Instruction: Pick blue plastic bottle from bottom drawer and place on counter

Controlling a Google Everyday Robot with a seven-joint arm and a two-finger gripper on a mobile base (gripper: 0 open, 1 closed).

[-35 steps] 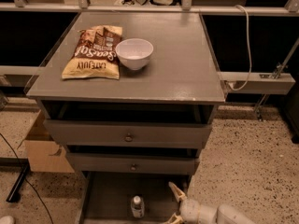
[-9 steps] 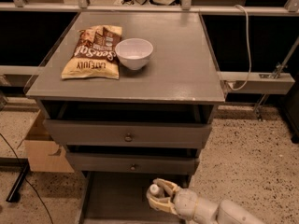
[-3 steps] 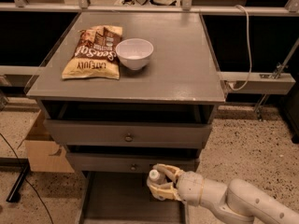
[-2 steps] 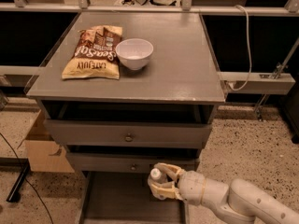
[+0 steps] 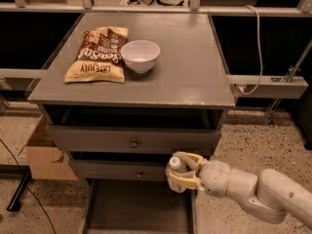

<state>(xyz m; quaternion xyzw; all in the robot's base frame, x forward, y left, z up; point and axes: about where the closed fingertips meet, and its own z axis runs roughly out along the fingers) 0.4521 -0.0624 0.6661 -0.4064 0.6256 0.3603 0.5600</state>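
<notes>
Clasping the small clear plastic bottle with white cap (image 5: 175,165), the cream two-finger gripper (image 5: 178,171) holds it clear of the shallow grey bottom drawer (image 5: 136,211) — higher than a second ago — but well below the flat grey counter (image 5: 187,57).

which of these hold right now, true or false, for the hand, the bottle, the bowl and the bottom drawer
1. The hand is closed on the blue plastic bottle, in front of the cabinet and above the bottom drawer. True.
2. The white bowl sits on the counter beside the snack bag. True.
3. The blue plastic bottle stands on the counter. False: it is in the hand, lower than the counter's top.
4. The bottom drawer is pushed shut. False: it is pulled out, with its dark inside showing.
</notes>
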